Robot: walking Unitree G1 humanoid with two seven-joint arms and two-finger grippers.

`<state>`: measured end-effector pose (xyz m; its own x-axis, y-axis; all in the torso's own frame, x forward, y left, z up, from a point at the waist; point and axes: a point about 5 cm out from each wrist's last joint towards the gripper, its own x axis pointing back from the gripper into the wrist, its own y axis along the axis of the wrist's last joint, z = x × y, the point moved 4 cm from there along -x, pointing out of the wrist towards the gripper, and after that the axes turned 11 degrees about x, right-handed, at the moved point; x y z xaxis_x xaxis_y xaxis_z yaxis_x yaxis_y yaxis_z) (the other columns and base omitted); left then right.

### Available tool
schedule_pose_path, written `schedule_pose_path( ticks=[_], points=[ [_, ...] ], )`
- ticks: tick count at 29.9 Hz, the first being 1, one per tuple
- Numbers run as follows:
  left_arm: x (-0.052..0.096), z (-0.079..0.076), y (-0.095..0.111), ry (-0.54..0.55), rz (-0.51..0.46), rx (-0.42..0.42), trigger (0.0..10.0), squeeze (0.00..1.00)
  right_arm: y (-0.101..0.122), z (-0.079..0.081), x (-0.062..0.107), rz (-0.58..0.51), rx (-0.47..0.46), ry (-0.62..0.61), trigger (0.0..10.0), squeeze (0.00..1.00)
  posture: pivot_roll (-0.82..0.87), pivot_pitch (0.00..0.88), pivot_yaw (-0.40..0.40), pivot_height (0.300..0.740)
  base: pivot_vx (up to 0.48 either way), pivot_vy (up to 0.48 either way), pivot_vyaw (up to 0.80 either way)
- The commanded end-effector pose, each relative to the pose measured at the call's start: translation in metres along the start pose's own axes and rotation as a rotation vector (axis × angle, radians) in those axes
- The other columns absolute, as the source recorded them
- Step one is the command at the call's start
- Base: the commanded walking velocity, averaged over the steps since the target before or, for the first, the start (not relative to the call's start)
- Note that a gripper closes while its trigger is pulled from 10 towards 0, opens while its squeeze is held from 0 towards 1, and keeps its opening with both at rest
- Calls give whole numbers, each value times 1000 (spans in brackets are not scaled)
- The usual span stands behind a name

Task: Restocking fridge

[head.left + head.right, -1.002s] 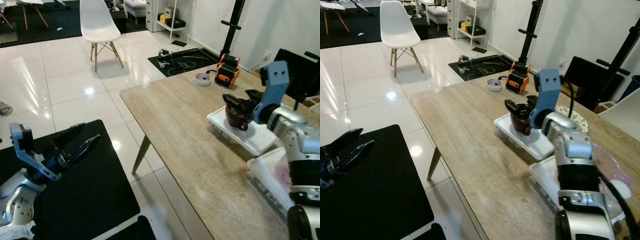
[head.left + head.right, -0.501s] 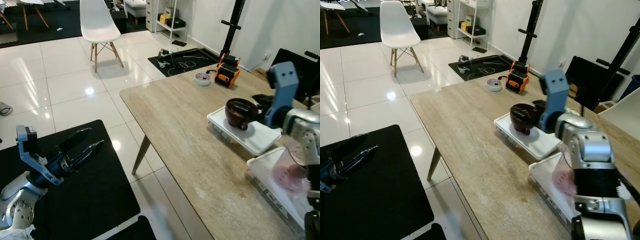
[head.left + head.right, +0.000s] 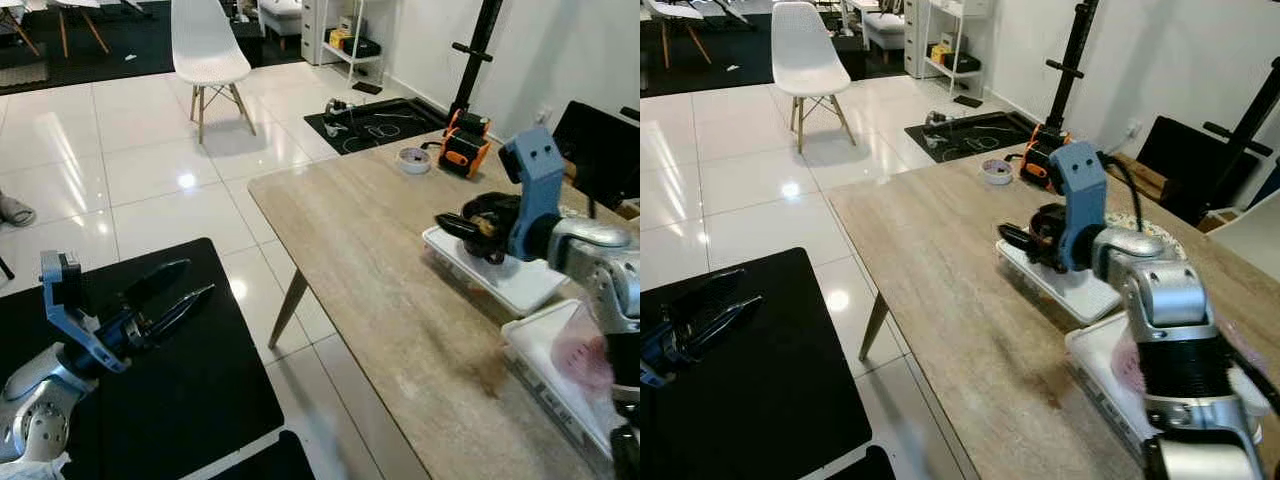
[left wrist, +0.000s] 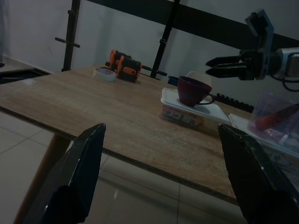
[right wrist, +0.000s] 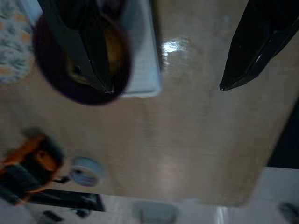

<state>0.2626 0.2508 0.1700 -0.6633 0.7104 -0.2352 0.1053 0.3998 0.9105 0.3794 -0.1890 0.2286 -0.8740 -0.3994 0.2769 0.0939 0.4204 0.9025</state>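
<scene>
R gripper (image 3: 462, 226) hovers over maroon cup (image 4: 192, 91) on white box (image 3: 497, 272), fingers wide; I judge pick-up step, next lower & close. L gripper (image 3: 172, 296) idle off desk (image 3: 380, 250), fingers wide.

Counter (image 3: 370, 260) runs from centre to lower right of the frame. On it, at right, a cup (image 4: 192, 91) stands on a lidded box (image 3: 500, 275); a tray (image 3: 545, 360) lies nearer, lower right. Tape roll (image 3: 411, 159) and a reel (image 3: 466, 143) sit at the far edge. Chair (image 3: 208, 50) stands upper left, on the floor (image 3: 120, 170).

One cup (image 4: 193, 91), two containers (image 3: 497, 276).
</scene>
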Motion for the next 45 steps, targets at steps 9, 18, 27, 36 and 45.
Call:
schedule_pose_path(
  ticks=[9,18,27,36,45],
  points=[
    [-3,-7,-5,-36,39,1,10000,0,23,-9,5,20,122,33,10000,0,-49,0,-74,740,0,0,0],
    [-4,-10,-6,-43,47,1,10000,0,-8,19,-1,208,206,130,10000,0,-52,0,-85,740,0,0,0],
    [-6,-12,-5,-48,46,1,10000,0,-5,16,-16,209,236,41,10000,0,-60,0,-82,740,0,0,0],
    [-10,-13,-6,-62,40,4,10000,0,5,19,-28,188,349,15,10000,0,-64,0,-85,740,0,0,0],
    [-14,-17,-3,-77,29,-6,10000,0,-18,29,-44,287,426,62,10000,0,-58,0,-94,740,0,0,0]
  ],
)
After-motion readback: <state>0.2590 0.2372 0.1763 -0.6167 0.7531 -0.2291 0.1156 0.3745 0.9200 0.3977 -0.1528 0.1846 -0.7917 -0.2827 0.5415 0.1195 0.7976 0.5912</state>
